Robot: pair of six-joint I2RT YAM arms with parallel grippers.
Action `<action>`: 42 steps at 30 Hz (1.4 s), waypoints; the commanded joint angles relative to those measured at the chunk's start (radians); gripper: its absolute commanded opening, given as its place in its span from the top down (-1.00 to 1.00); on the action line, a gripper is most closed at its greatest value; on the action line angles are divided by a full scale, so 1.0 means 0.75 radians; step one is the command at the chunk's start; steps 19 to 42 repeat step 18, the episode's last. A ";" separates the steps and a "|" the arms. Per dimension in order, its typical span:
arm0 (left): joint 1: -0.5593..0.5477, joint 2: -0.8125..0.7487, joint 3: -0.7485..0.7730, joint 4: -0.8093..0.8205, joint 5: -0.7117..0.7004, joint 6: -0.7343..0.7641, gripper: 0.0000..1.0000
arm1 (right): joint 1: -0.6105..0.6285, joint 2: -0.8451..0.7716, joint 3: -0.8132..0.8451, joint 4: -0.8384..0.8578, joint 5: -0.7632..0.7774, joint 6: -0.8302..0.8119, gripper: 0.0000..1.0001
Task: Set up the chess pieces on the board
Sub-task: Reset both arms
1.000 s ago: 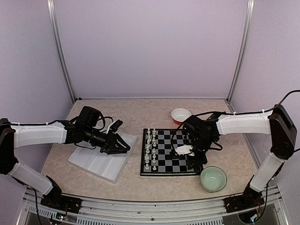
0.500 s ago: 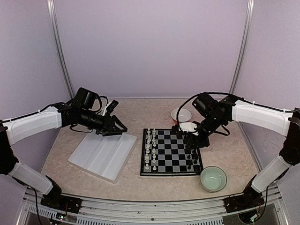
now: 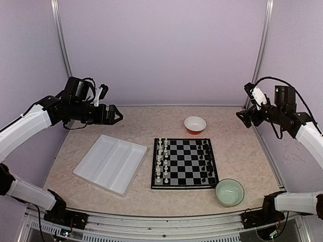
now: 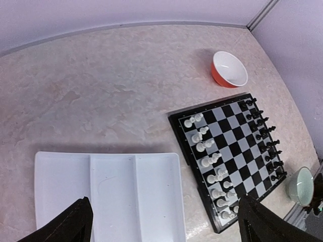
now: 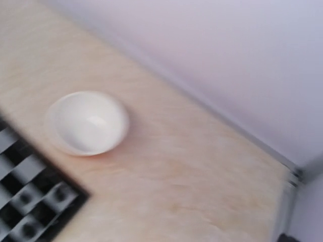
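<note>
Worktop (image 3: 151,118): a beige, stone-patterned surface is enclosed by pale walls on three sides.
Board (image 3: 184,164): it is laid flat a little right of the worktop's middle, closer to the near edge than to the far edge.
White chess pieces (image 3: 161,160): they are stood upright in two files along the board's left edge.
Black chess pieces (image 3: 206,161): they are stood in two files along the board's right edge. The exact square of each piece cannot be told.
Tray (image 3: 111,164): a white tray with three compartments is set at a slant on the left half of the worktop. Its far right corner is just beside the board's left edge.
Red bowl (image 3: 195,124): it is placed towards the far edge, just beyond the board's far right corner, apart from the board.
Green bowl (image 3: 229,192): it is placed by the near edge, just beside the board's near right corner.
Left gripper (image 3: 113,115): it is raised above the far left corner of the worktop. Its jaws are spread wide and nothing is held.
Right gripper (image 3: 243,117): it is raised by the far right corner, well apart from the board. No finger is seen in the middle of its blurred wrist view, so the jaws are read as spread, and nothing is held.
</note>
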 commanded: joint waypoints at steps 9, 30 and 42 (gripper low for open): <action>-0.063 -0.345 -0.267 0.427 -0.422 0.261 -0.98 | -0.112 -0.136 -0.162 0.287 0.177 0.396 -0.98; -0.116 -0.342 -0.257 0.395 -0.573 0.242 -0.98 | -0.229 -0.157 -0.061 0.183 0.005 0.419 -0.98; -0.116 -0.342 -0.257 0.395 -0.573 0.242 -0.98 | -0.229 -0.157 -0.061 0.183 0.005 0.419 -0.98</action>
